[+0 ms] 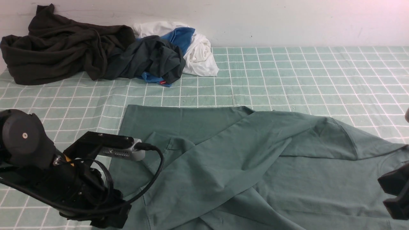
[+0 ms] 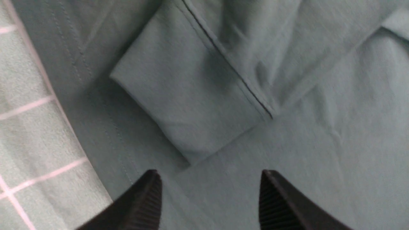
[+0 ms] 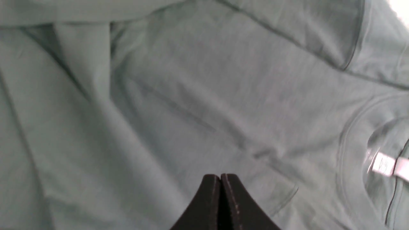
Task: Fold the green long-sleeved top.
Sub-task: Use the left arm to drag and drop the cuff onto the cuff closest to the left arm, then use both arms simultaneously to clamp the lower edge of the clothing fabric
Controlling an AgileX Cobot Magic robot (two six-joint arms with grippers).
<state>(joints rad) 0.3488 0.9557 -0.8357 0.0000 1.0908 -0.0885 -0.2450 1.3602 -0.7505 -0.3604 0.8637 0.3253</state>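
The green long-sleeved top (image 1: pixel 249 159) lies spread over the near half of the table, with one sleeve folded slantwise across its body. In the left wrist view its plain cuff (image 2: pixel 185 108) rests flat on the body fabric. My left gripper (image 2: pixel 209 174) hovers just short of that cuff, open, with nothing between its fingers. In the front view the left arm (image 1: pixel 48 172) is over the top's near-left corner. My right gripper (image 3: pixel 220 175) is shut and empty above the chest area. The neckline and its white label (image 3: pixel 385 164) lie close by. At the front view's right edge only part of the right arm (image 1: pixel 396 195) shows.
A pale green white-gridded cloth (image 1: pixel 287 73) covers the table. A pile of clothes sits at the back left against the wall: a large dark garment (image 1: pixel 64 48), a blackish dark-green one (image 1: pixel 150 60), a blue one (image 1: pixel 180 35) and a white one (image 1: pixel 199 54).
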